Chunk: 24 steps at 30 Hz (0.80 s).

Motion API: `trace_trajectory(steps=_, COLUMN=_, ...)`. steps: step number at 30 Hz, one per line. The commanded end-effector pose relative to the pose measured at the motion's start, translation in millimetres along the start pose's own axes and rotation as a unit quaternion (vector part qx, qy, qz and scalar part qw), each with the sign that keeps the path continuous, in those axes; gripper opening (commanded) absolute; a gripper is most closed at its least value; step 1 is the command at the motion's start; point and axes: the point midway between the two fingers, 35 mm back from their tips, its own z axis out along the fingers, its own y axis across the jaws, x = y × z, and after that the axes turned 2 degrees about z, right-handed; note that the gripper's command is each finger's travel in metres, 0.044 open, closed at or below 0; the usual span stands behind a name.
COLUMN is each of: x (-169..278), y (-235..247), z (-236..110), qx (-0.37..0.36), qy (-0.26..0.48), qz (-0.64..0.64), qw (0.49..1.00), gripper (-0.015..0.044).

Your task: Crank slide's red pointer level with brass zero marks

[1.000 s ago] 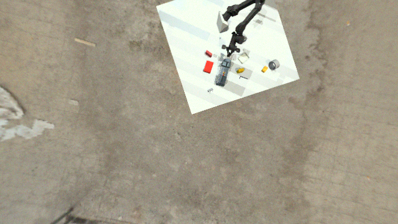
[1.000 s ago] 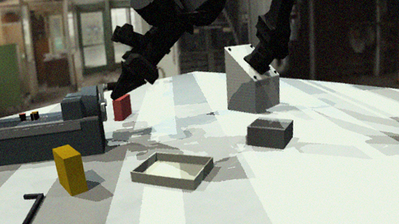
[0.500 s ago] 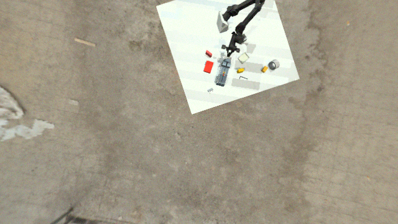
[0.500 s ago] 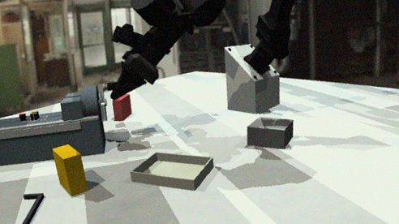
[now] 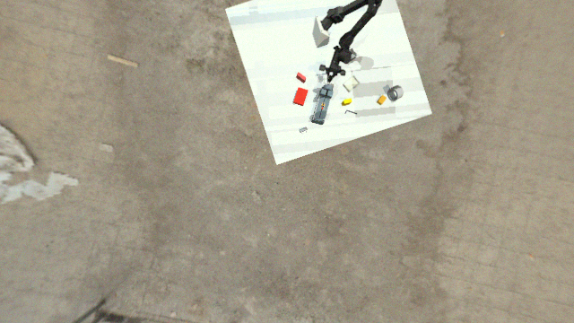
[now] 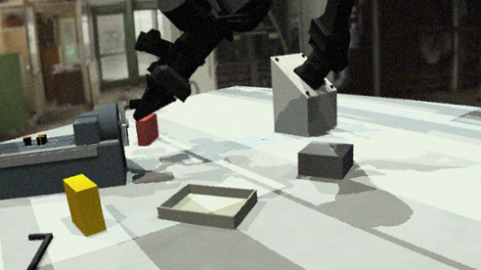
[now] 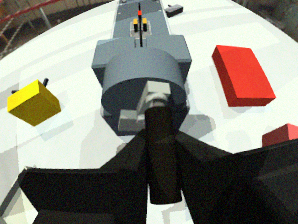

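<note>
The blue-grey machine (image 5: 318, 117) (image 6: 49, 174) (image 7: 175, 50) stands on the table. On its top, the red pointer (image 6: 27, 141) (image 7: 140, 13) lies beyond the two brass zero marks (image 6: 42, 139) (image 7: 145, 24), on the side away from the crank, with a small gap between them. The light grey crank arm (image 7: 157, 89) is on the round end housing. The black crank handle (image 7: 163, 165) sticks out toward the wrist camera. My gripper (image 5: 330, 80) (image 6: 136, 116) (image 7: 156, 133) is shut on this handle, one finger at each side.
A red block (image 5: 300, 96) (image 7: 242, 75) and a smaller red block (image 5: 300, 77) (image 6: 146, 130) stand on one side of the machine. On the other are a yellow block (image 6: 85, 207) (image 7: 34, 102), a black hex key (image 6: 40, 252) and a shallow tray (image 6: 196, 218). A grey wedge-shaped box (image 6: 289, 101) stands farther off.
</note>
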Motion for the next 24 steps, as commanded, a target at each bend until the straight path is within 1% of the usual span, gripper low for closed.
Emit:
trace_trajectory(steps=1, x=1.7, y=-9.0, z=1.7, qx=0.012, qy=0.0, qz=0.004, qw=1.0, gripper=0.0)
trace_trajectory(steps=24, x=3.3, y=-12.2, z=3.6, qx=0.012, qy=0.0, qz=0.004, qw=1.0, gripper=0.0)
